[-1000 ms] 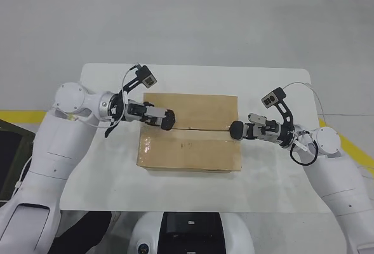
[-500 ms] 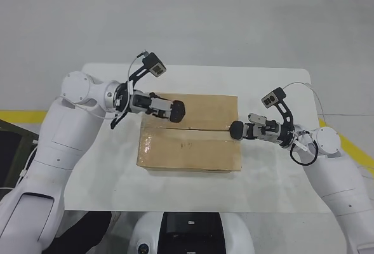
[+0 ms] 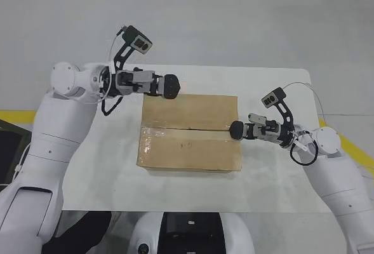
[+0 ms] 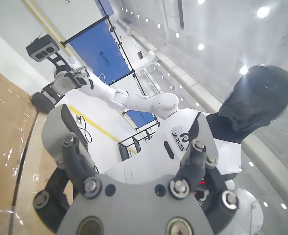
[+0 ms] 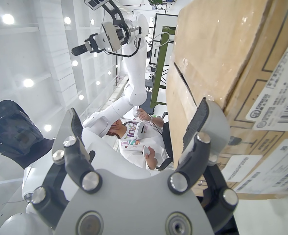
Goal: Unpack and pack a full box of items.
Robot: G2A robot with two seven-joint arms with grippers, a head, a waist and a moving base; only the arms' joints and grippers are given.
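A closed cardboard box with clear tape along its middle seam lies on the white table. My left gripper hangs in the air over the box's far left corner, apart from the cardboard; in its wrist view the gripper is open and holds nothing, with the box off to one side. My right gripper sits at the box's right end by the seam. It is open, and one of its fingers rests against the top edge of the box.
Bare table surface runs on every side of the box, widest at the left and the right front. Printed labels cover the box's right end. Grey floor with a yellow line lies beyond the table edges.
My left gripper rose off the box top near the seam almost straight up. The right arm and the box have not moved.
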